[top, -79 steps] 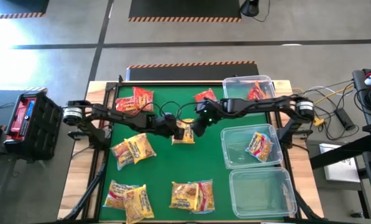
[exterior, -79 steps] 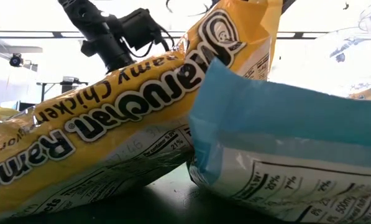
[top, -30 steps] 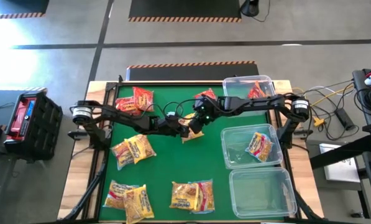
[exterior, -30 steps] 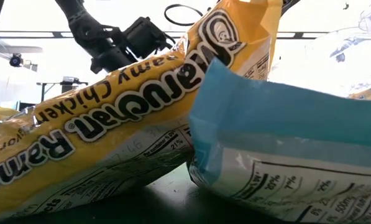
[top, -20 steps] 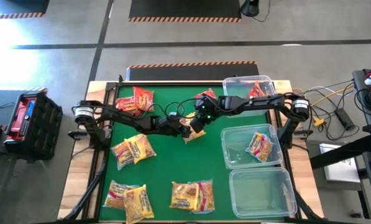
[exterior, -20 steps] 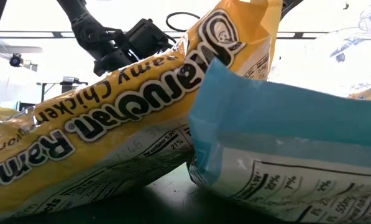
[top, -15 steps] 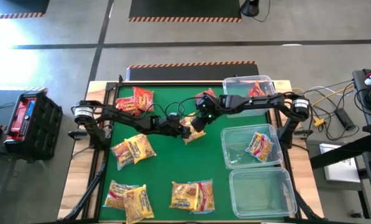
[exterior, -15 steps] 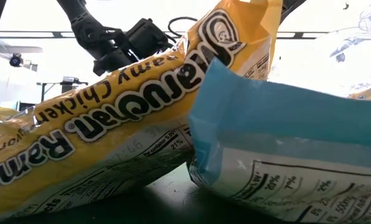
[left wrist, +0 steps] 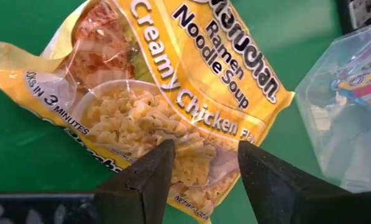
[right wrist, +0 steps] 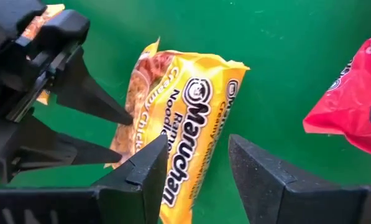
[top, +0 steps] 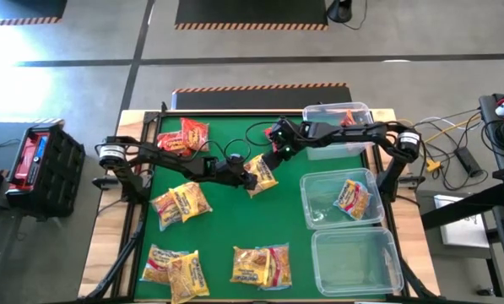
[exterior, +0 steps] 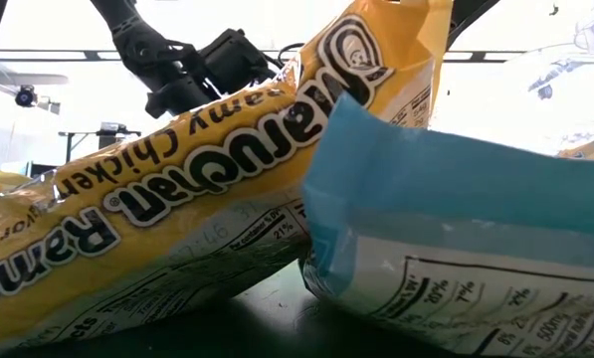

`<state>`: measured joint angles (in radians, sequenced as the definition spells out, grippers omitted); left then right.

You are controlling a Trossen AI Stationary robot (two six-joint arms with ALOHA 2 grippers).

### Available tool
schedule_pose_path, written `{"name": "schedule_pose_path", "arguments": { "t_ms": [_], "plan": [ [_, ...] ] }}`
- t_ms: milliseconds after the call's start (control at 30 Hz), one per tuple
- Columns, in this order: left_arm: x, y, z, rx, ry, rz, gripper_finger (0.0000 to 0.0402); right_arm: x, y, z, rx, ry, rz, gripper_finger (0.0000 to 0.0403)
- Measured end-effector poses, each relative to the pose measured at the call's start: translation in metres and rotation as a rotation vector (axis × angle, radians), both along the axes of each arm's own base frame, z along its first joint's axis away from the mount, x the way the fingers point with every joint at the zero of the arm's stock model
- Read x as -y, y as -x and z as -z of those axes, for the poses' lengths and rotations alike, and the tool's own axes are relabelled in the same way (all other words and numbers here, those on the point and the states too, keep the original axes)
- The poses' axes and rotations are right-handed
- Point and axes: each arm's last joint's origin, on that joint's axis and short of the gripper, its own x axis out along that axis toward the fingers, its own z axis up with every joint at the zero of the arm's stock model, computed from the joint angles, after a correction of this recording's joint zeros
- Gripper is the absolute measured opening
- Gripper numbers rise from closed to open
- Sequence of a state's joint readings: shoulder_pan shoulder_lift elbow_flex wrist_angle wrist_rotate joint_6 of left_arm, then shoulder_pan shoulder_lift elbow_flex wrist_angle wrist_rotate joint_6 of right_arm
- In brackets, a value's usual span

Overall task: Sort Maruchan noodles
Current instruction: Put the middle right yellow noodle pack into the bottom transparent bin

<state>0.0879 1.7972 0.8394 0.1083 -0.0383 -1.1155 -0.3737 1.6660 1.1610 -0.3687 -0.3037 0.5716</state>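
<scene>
Yellow Creamy Chicken packet (left wrist: 173, 99), red packet (right wrist: 353, 106), green table mat (top: 226, 228).

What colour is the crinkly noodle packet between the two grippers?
Yellow-orange crinkly noodle packet, clearest in the left wrist view.

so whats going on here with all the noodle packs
Two robot arms are sorting Maruchan ramen packets on a green table into clear bins. At mid-table the left hand is at one edge of a yellow Creamy Chicken packet, fingers open around it. The right hand hovers open just above, beside a red packet. One bin holds red packets, another one packet; more lie loose.
</scene>
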Motion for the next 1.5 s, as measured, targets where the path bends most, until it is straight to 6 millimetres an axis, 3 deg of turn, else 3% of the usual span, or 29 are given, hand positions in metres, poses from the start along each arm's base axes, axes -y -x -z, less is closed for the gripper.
{"name": "schedule_pose_path", "arguments": {
  "t_ms": [267, 833, 1500],
  "plan": [
    [0.0, 0.001, 0.001, -0.018, -0.009, 0.012, 0.0153, -0.001, -0.004, 0.013, -0.024, -0.039, 0.0, 0.0191],
    [0.0, 0.002, 0.001, -0.032, -0.03, 0.024, 0.0152, 0.004, -0.023, 0.045, -0.017, -0.119, -0.024, 0.0192],
    [0.0, 0.003, 0.001, -0.044, -0.064, 0.017, 0.0152, 0.004, -0.03, 0.038, 0.069, -0.138, -0.047, 0.0186]
  ]
}}
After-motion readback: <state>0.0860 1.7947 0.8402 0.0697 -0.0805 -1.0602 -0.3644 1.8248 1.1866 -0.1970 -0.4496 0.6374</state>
